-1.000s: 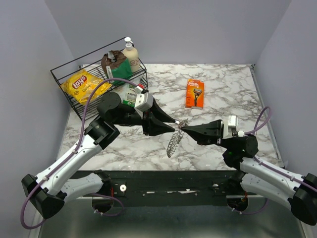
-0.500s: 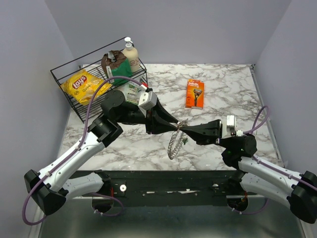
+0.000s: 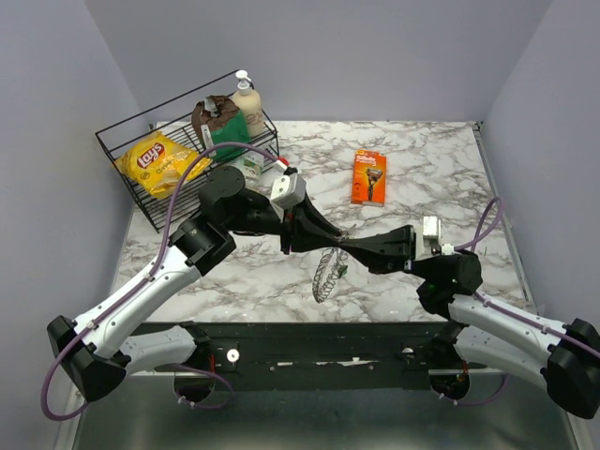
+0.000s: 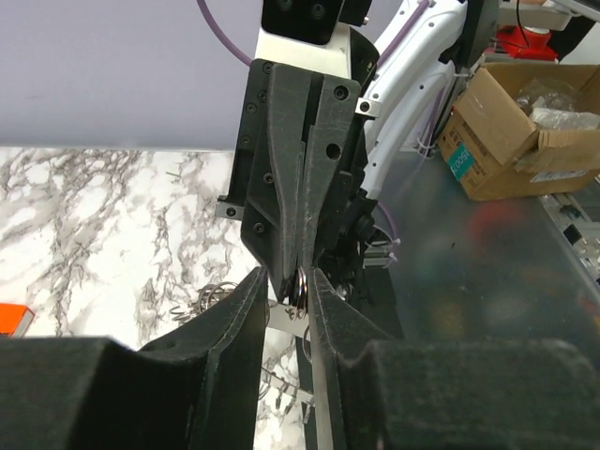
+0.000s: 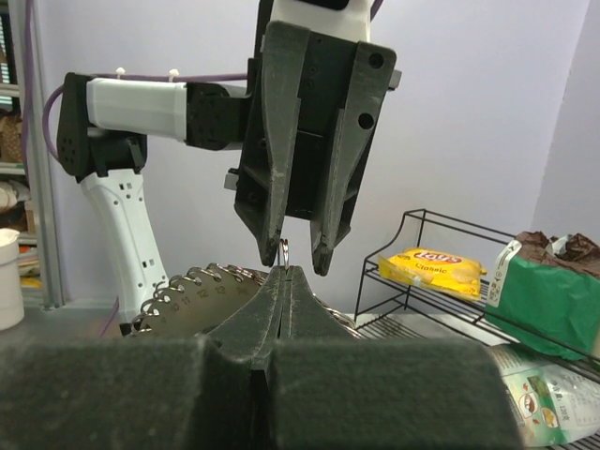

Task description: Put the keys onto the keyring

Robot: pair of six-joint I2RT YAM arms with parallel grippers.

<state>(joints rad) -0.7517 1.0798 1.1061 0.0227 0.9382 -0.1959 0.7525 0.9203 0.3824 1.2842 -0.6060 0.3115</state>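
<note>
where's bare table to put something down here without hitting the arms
Best: back right of the table, between the razor pack and the right wall. A smaller patch lies front left of centre, between the left arm and the keyring. Crowded: mid-table, where left gripper and right gripper meet at the keyring, and back left, filled by the wire basket.

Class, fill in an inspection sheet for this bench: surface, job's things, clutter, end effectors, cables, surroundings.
Surface: marble-patterned table.
Job's things: keyring hangs from the right end effector; coloured keys not made out.
Clutter: wire basket holding chip bag and pump bottle; razor pack lying flat.
End effectors: right shut on the keyring; left end effector nearly shut, closing around it.
Cables: purple cable along each arm.
Surroundings: grey walls; cardboard boxes beyond the table.
</note>
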